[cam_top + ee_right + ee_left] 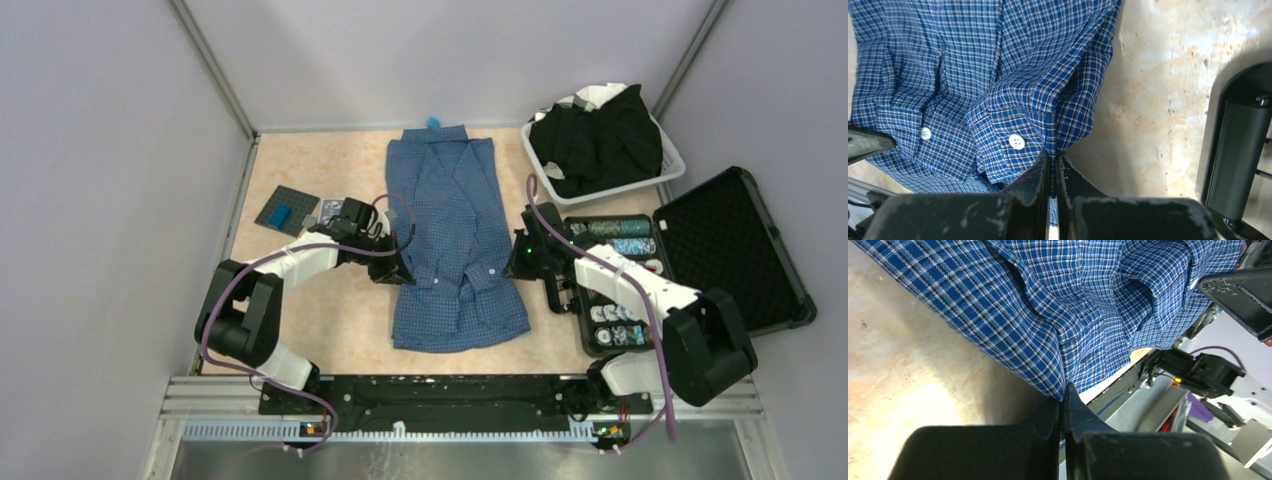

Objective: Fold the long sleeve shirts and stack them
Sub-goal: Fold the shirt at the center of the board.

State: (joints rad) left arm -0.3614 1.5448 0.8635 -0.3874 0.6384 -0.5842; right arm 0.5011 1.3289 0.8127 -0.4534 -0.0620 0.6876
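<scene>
The blue checked shirt point(452, 235) lies lengthwise on the table's middle, collar at the far end, sleeves folded in over the body. My left gripper point(399, 271) is shut on the shirt's left edge; the left wrist view shows the cloth point(1048, 315) pinched between the closed fingers point(1063, 402). My right gripper point(514, 265) is shut on the right edge near a buttoned cuff point(1017, 141), with cloth between the fingers point(1052, 162). Black shirts point(600, 140) are heaped in a white basket point(672, 160) at the far right.
An open black hard case point(730, 245) with foam lid and small parts stands to the right, close to the right arm. A dark grey plate point(288, 210) with a blue piece lies at the left. Grey walls enclose the table.
</scene>
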